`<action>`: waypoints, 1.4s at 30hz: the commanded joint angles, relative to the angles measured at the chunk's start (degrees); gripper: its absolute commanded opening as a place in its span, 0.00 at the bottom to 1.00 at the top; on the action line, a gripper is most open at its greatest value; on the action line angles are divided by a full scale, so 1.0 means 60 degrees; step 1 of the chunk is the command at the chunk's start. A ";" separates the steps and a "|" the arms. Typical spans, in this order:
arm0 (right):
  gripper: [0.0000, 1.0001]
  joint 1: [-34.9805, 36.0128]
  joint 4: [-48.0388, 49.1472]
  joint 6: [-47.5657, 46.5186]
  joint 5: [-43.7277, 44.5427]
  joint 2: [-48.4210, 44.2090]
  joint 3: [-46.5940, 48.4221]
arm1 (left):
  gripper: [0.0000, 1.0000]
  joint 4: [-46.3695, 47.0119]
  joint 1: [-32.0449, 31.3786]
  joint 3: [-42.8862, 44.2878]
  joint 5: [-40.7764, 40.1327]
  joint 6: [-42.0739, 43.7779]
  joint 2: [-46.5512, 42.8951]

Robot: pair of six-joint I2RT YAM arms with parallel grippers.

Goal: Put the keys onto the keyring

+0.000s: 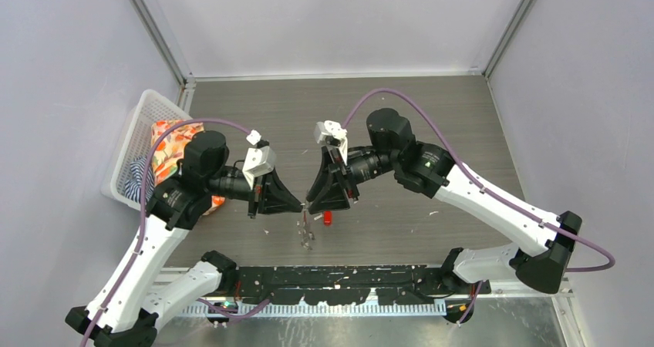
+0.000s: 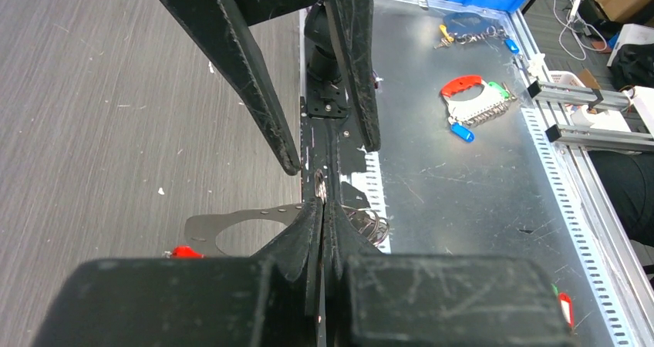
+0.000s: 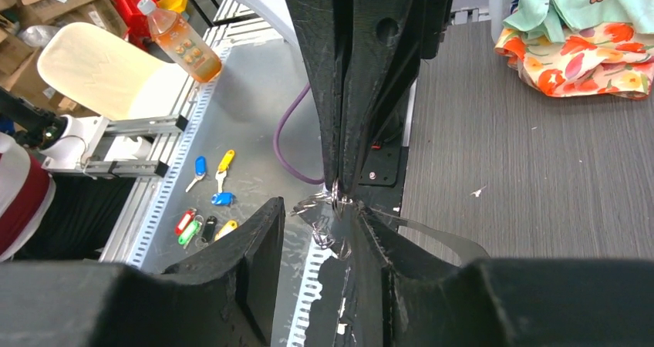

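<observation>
The left end effector (image 3: 339,179) is pinching the keyring (image 2: 320,185) shut between its fingers at mid-frame, holding it well above the bench (image 1: 432,131). The right end effector (image 2: 332,156) is standing part-open beside the ring, gripping nothing. The key (image 1: 328,218) is lying on the bench just right of the ring, so threading is probably not yet begun. Next the right arm likely needs to pick it up. The key is tiny and red-headed. The ring is thin silver wire with small keys dangling.

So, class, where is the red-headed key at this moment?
Top view: the red-headed key lies on the table, mid-front, just beside the right tool and right of the keyring hanging from the left tool.
</observation>
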 commanded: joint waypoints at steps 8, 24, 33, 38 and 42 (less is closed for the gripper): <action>0.32 0.0440 -0.0269 -0.0623 0.1037 0.0055 0.0628 | 0.01 0.0041 0.0008 0.0344 0.0078 0.0163 -0.0077; 0.01 0.0632 -0.0864 -0.0982 0.1703 0.0133 0.0923 | 0.01 -0.0042 0.0002 0.0443 0.0167 0.0159 -0.0107; 0.01 0.0664 0.0409 -0.0665 0.2151 -0.0681 0.0067 | 0.20 -0.0111 0.0003 0.0450 -0.0028 0.0084 -0.0092; 0.01 0.0674 0.1951 -0.0135 0.2442 -0.1340 -0.0780 | 0.32 -0.0442 0.0015 0.0218 -0.0162 -0.0012 -0.0267; 0.01 0.0672 0.3124 0.0517 0.2462 -0.1606 -0.1402 | 0.26 0.0499 0.0012 -0.0330 -0.0544 -0.0820 -0.0617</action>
